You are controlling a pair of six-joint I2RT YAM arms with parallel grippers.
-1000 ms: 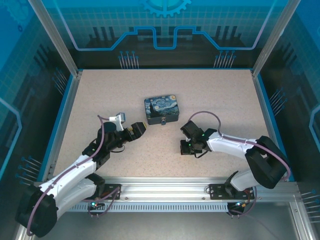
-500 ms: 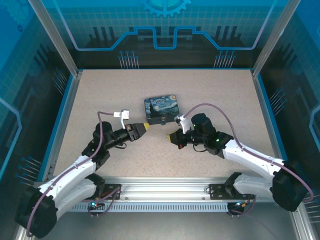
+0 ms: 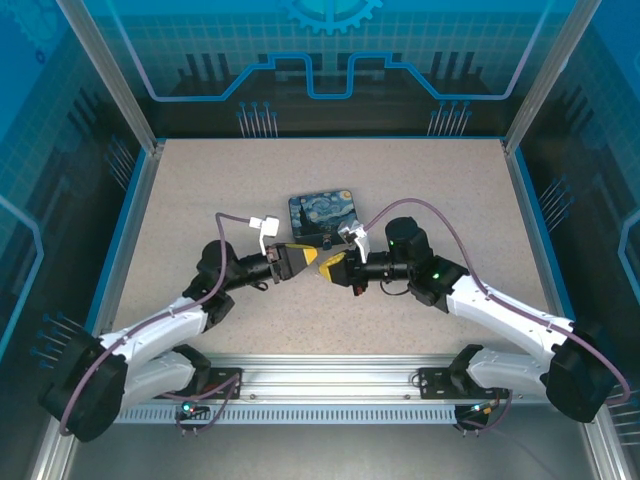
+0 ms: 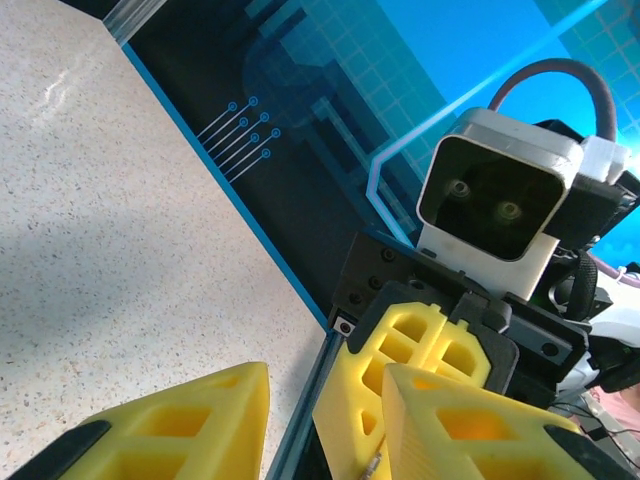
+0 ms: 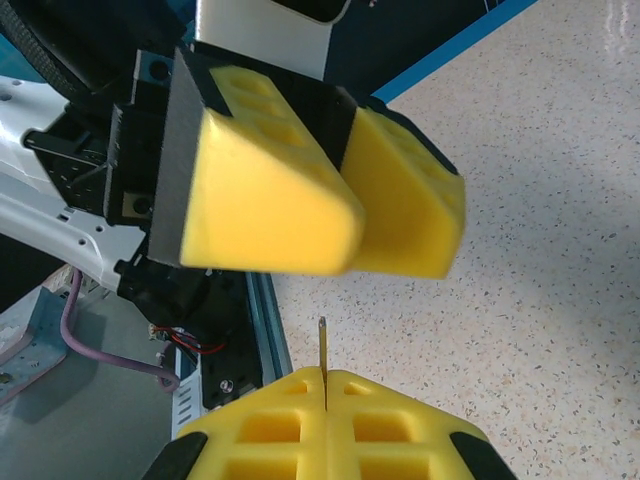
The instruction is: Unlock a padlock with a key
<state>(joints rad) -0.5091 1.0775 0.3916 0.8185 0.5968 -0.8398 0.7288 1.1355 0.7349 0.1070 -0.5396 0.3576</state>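
Key [image 5: 322, 345]: a thin grey metal sliver. Only a short shaft is seen, standing straight out from the tips of the right pincer [image 5: 325, 378]. In the left wrist view it is seen as a small grey stub [image 4: 375, 465] at the same tips.

Padlock [image 3: 327, 242]: a small dark speck at the near edge of the box [image 3: 322, 213]. It is too small for detail to be made out.

Right pincer [image 3: 333, 268]: the yellow fingers are pressed together on the key, with no gap seen between them.

Left pincer [image 4: 328, 390]: the fingers are spread, and nothing is seen held between them. Its tips are pointed at the right pincer, close to the key's end; whether it is touched cannot be told.

Arms: the left arm [image 3: 160, 325] and right arm [image 3: 500, 310] are both stretched forward and inward, high over the surface [image 3: 200, 190]. The pincers are set tip to tip just in front of the box.
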